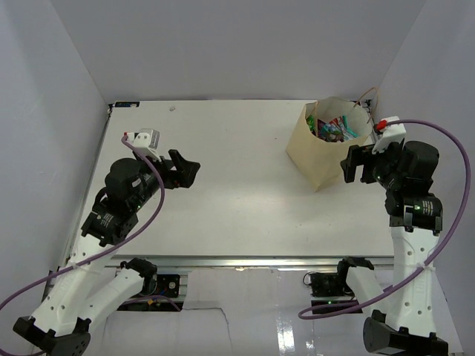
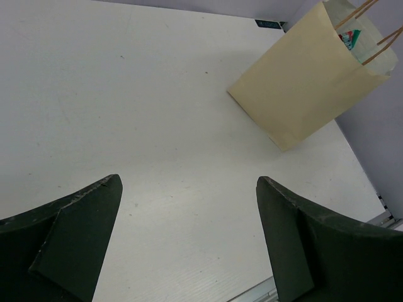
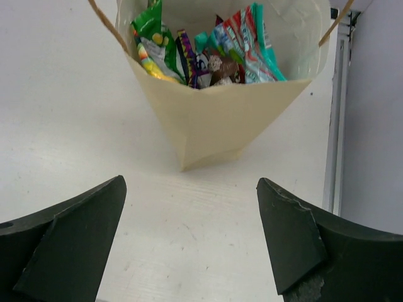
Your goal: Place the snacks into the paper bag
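The tan paper bag (image 1: pixel 315 152) stands upright at the back right of the table, its mouth open. Several snack packets (image 1: pixel 334 126) in green, purple, teal and red-pink lie inside it; they show clearly in the right wrist view (image 3: pixel 208 53). My right gripper (image 1: pixel 357 164) is open and empty, just to the right of the bag, high above the table. My left gripper (image 1: pixel 185 170) is open and empty over the left part of the table, far from the bag. The bag also shows in the left wrist view (image 2: pixel 302 88).
White walls close in the table at the back and both sides. A metal rail (image 1: pixel 252 261) runs along the table's near edge. The bag's twine handles (image 1: pixel 365 100) stick up at its far side.
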Robot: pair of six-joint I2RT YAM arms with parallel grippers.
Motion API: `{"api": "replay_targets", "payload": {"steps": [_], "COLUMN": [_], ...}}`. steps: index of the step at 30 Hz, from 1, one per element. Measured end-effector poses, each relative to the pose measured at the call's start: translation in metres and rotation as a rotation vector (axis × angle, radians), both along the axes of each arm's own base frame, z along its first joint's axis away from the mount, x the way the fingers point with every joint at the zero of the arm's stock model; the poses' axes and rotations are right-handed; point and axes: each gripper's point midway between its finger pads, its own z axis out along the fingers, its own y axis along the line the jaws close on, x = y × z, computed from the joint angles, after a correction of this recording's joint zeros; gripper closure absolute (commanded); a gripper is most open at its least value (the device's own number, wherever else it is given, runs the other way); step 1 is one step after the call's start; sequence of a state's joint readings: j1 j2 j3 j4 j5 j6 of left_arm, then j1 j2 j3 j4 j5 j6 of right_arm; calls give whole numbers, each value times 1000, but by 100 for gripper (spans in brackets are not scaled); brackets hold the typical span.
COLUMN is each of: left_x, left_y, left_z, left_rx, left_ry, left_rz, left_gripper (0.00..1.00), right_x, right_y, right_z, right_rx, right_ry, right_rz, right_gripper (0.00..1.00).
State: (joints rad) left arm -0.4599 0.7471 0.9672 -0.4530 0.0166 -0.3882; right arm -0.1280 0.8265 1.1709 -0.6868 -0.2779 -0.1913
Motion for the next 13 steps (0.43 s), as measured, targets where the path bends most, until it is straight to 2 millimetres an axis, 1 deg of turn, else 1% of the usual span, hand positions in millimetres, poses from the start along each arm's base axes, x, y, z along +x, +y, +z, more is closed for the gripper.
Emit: {"api": "replay_targets", "payload": {"steps": [3,6,9,13], "left_x": [0,1,1,2], "left_y": [2,2,2,1], "left_z": [-3,-5,-5,-7], "left_rx": [17,23,23,26], "left_ry": [6,10,9,15], "left_rz": [5,5,5,6], "left_gripper": [2,2,2,2], "right_x": [-11,-17,-19,-18], "right_y": [-1,-6,-11,-16], "right_z": [-8,-16,-21,-22], "right_rx": [4,-5,-17,-25], "right_ry": [39,76,97,104], "right_rz": [-15,-47,-76,-100], "right_gripper": [10,10,10,10]}}
